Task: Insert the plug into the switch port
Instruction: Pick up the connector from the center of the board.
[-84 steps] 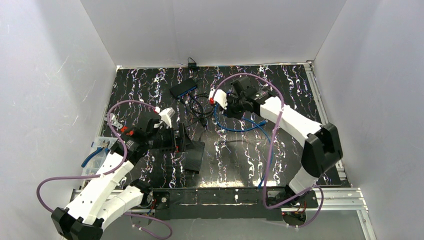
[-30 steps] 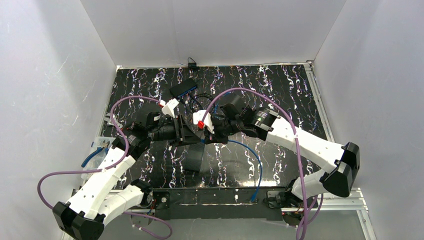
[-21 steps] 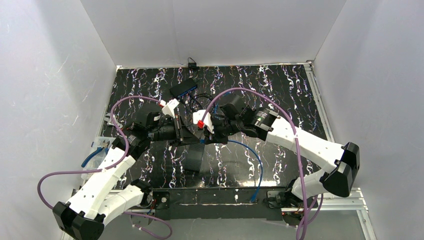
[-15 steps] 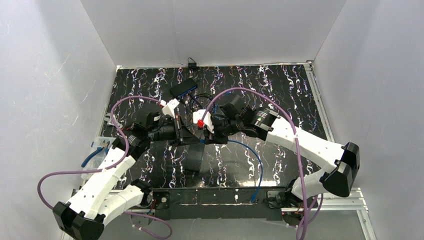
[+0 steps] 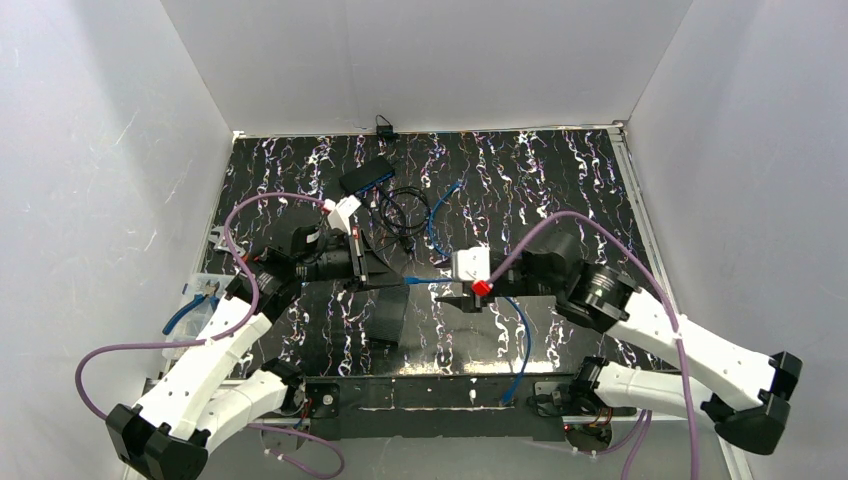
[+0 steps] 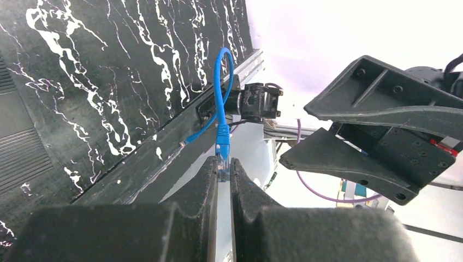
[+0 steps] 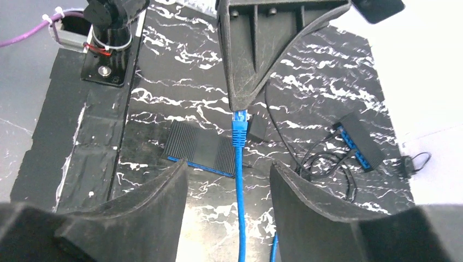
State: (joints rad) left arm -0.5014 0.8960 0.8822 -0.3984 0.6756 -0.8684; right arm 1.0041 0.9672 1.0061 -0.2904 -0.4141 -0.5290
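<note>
Left jaws clamped on plug (image 6: 222, 148), its clear tip pinched between them, held up off desk (image 5: 560, 190). We see blue cable (image 7: 239, 207) run from plug through right jaws (spread wide; contact we cannot tell). Ribbed black box (image 7: 199, 146) lies on desk beneath. Small black box (image 5: 366, 176) sits far back.

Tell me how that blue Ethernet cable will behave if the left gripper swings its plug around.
Probably floppy: the cable loops and droops freely beyond the plug. Likely light, since the left gripper holds it by the plug alone. Its slack may drag or snag.
</note>
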